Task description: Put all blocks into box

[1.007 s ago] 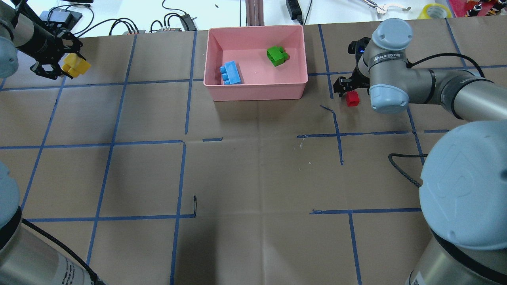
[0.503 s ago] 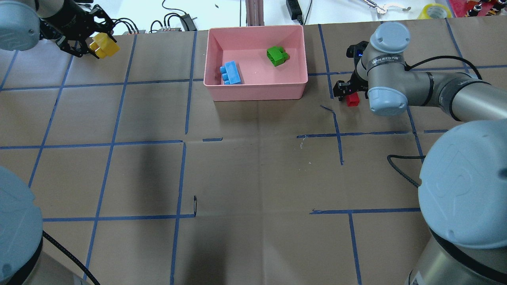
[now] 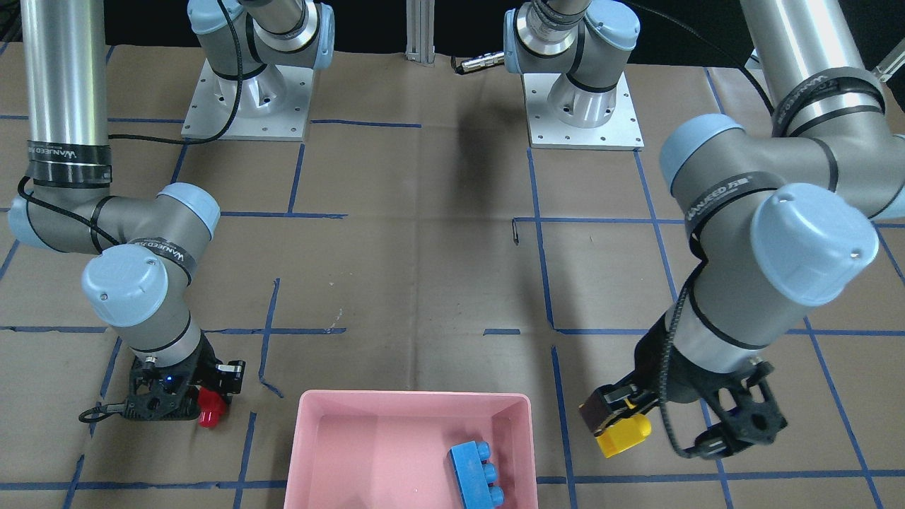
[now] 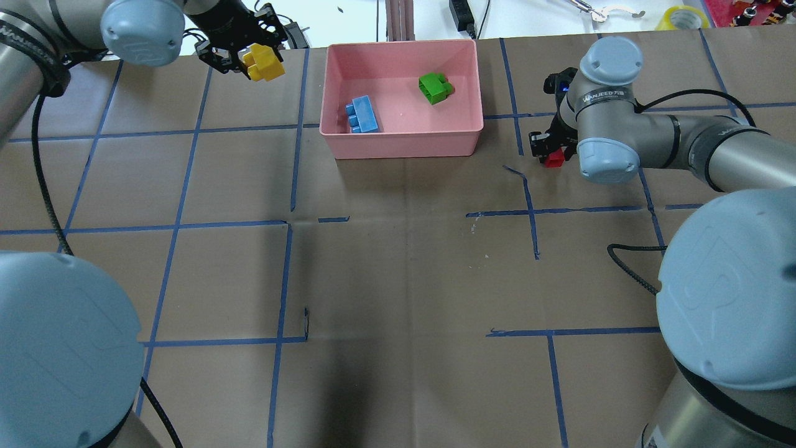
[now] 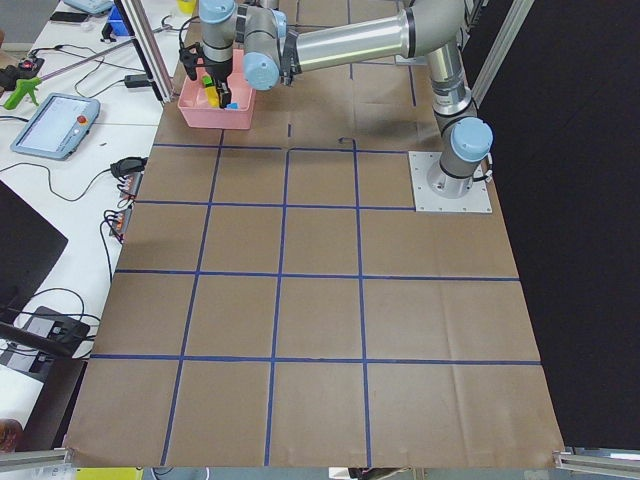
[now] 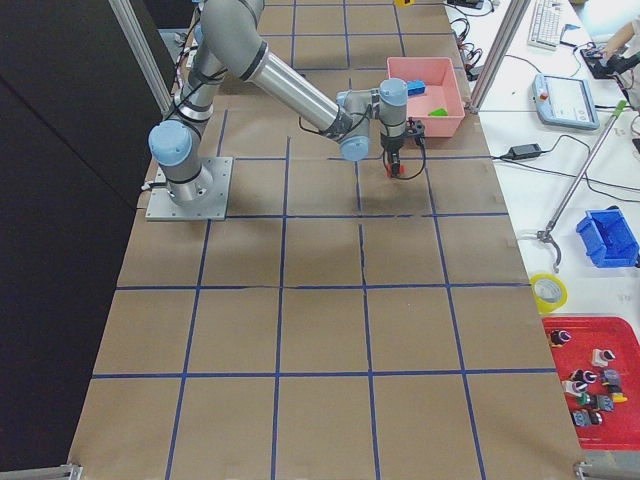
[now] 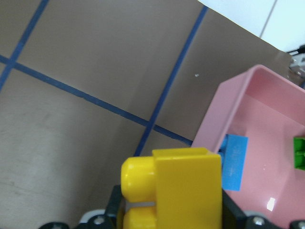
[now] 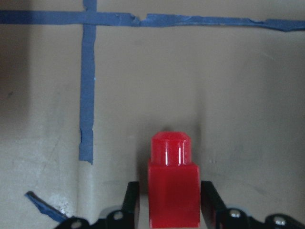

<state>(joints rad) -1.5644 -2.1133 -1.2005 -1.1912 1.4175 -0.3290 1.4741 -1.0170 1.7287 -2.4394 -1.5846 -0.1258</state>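
Note:
The pink box (image 4: 401, 146) stands at the table's far middle. It holds the blue block (image 4: 362, 115) and the green block (image 4: 435, 87). My left gripper (image 4: 258, 62) is shut on the yellow block (image 4: 262, 62) and holds it above the table, just left of the box. The left wrist view shows the yellow block (image 7: 176, 186) beside the box rim (image 7: 228, 95). My right gripper (image 4: 550, 152) is down at the table right of the box. Its fingers hug the small red block (image 8: 172, 191), which rests on the paper (image 3: 210, 408).
Blue tape lines grid the brown paper. Cables and power bricks (image 4: 273, 31) lie beyond the far edge, with an aluminium post (image 4: 395, 18) behind the box and a tape roll (image 4: 683, 17) at the far right. A black cable (image 4: 634, 267) loops near my right arm.
My left arm has swung right with the yellow block, from the far left corner to just beside the box. My right gripper has settled lower around the red block.

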